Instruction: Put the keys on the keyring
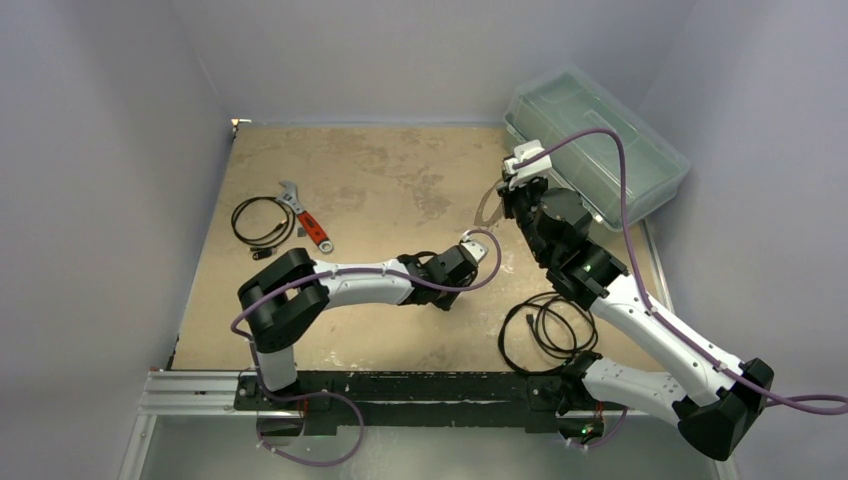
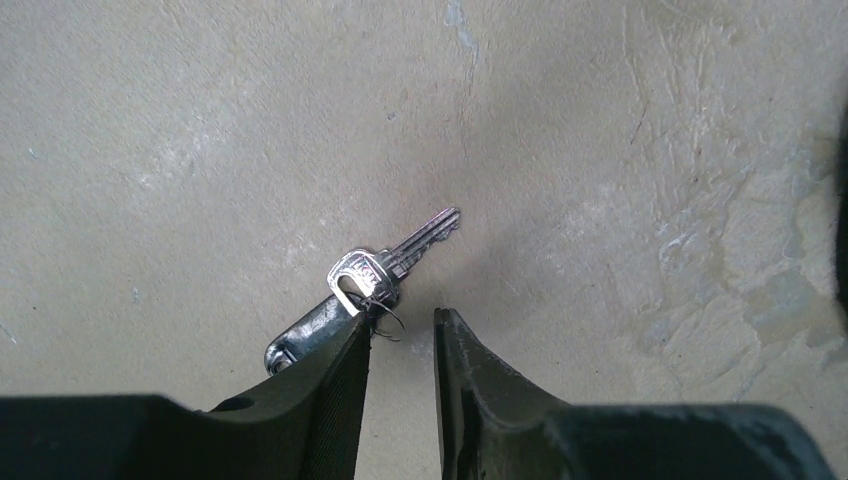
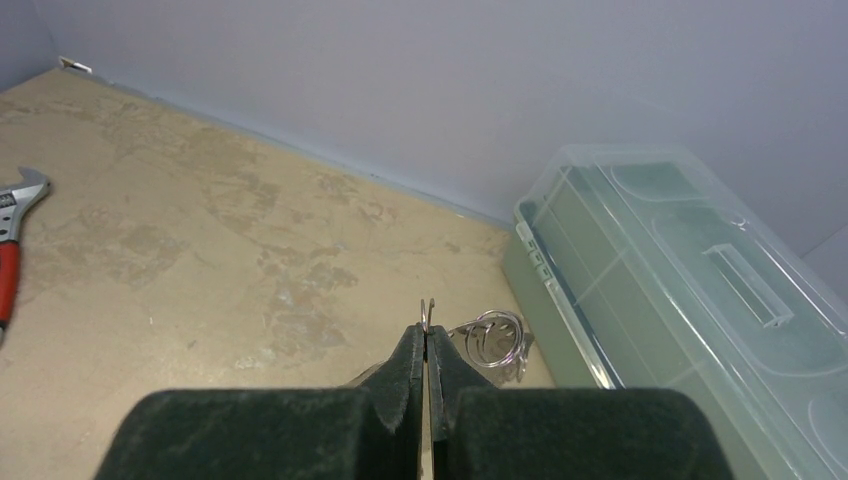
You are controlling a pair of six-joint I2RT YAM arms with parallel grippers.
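Note:
Two keys (image 2: 372,272) lie joined on the table: a silver one with its blade pointing up right, and a darker one (image 2: 300,338) partly hidden under my left finger. A small wire ring (image 2: 388,320) hangs at their heads, beside that fingertip. My left gripper (image 2: 400,318) hovers over them, open by a narrow gap with nothing between the fingers. My right gripper (image 3: 427,335) is shut on the thin wire of the keyring (image 3: 428,310), whose loop (image 1: 488,212) hangs below it. Small rings (image 3: 490,338) dangle from the wire. My left gripper (image 1: 478,252) sits just below the loop.
A clear plastic box (image 3: 690,290) stands at the back right against the wall. A red-handled wrench (image 1: 305,220) and a coiled black cable (image 1: 262,222) lie at the left. Another black cable (image 1: 545,330) lies near the right arm's base.

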